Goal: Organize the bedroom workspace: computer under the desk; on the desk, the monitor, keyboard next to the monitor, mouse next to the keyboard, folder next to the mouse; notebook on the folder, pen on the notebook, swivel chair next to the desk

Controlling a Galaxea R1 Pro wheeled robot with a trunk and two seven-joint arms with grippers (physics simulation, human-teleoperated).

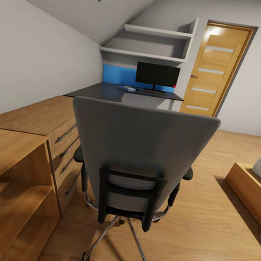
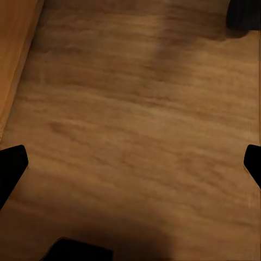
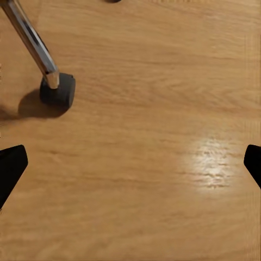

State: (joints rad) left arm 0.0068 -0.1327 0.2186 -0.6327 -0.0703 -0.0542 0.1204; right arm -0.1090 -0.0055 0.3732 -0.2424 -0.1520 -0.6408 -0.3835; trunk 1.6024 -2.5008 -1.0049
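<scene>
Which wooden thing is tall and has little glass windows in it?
The door behind the desk. The wooden drawer chest is low with handles.

Bedroom count: 1 swivel chair (image 1: 140,148), 1 monitor (image 1: 157,75) on 1 worktop (image 1: 107,91), 2 wall shelves (image 1: 157,32), 1 door (image 1: 215,70), 1 wooden drawer chest (image 1: 44,119) w/ 4 handles, 1 bed corner (image 1: 250,184). Chair casters in head view: 3.
</scene>
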